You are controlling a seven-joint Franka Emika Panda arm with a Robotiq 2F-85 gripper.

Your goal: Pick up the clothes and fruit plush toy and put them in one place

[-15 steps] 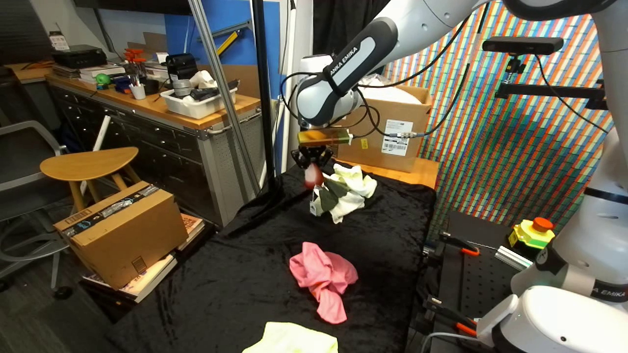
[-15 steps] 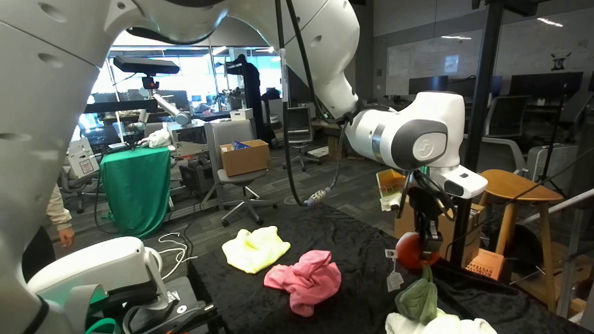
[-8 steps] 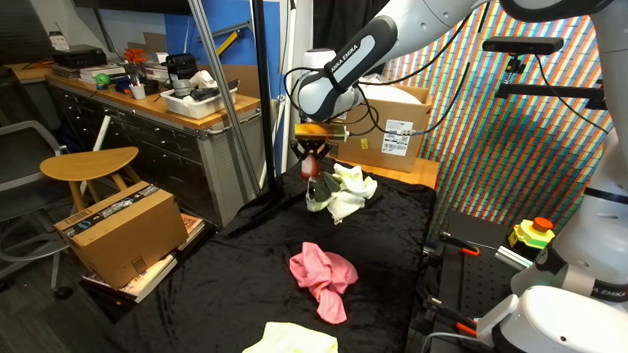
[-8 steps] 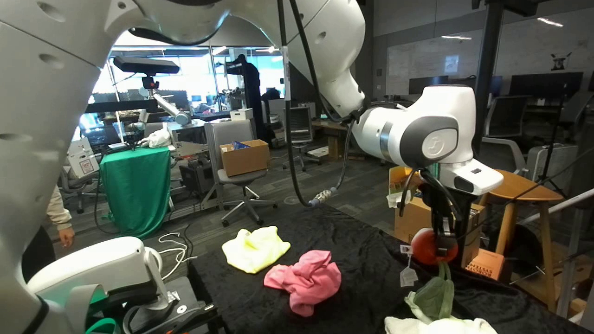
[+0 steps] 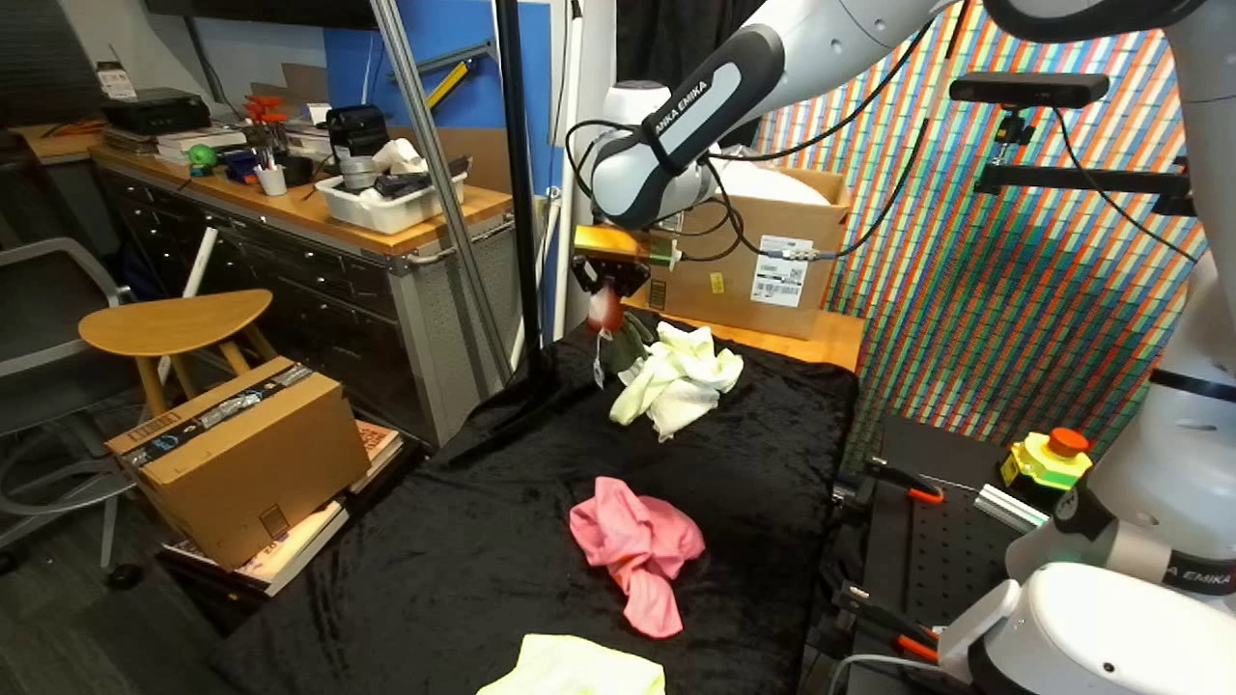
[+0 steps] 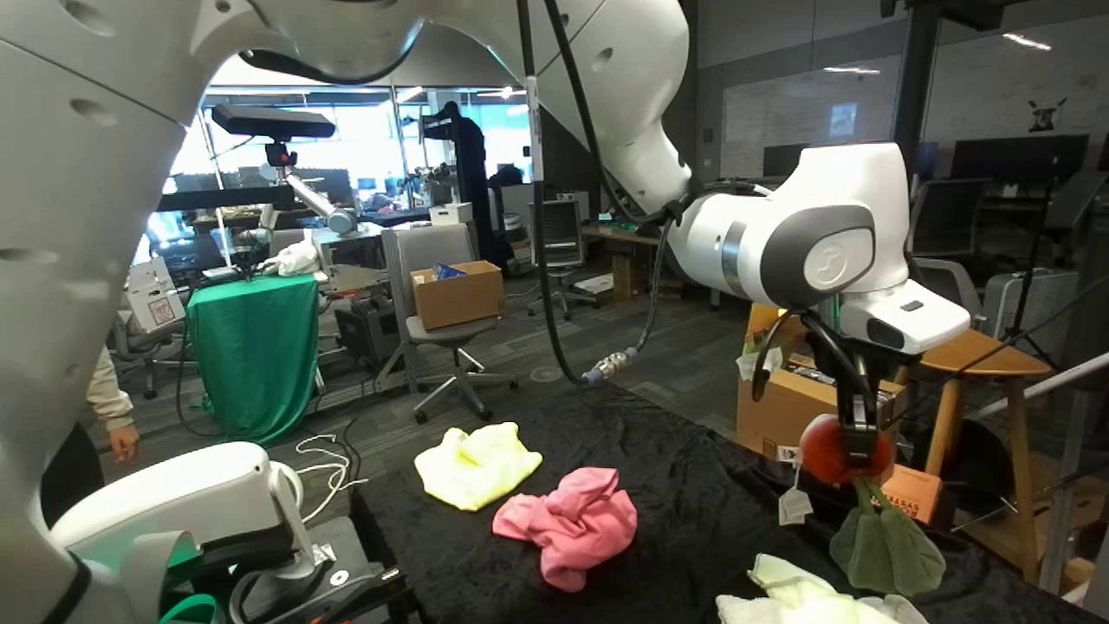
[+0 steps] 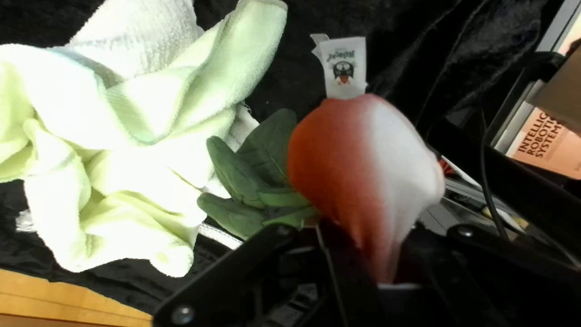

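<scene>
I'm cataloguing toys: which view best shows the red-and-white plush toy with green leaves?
The wrist view: there the red-and-white plush toy is largest, showing both colours, green leaves and printed white tag. In an exterior view, the toy looks mostly red, leaves hanging. In an exterior view, the toy is small.

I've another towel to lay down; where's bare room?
Bare: the black cover between pink cloth and taped box; narrower, between pink cloth and pale cloth heap. Crowded: beside that heap, below the plush in the gripper.
</scene>
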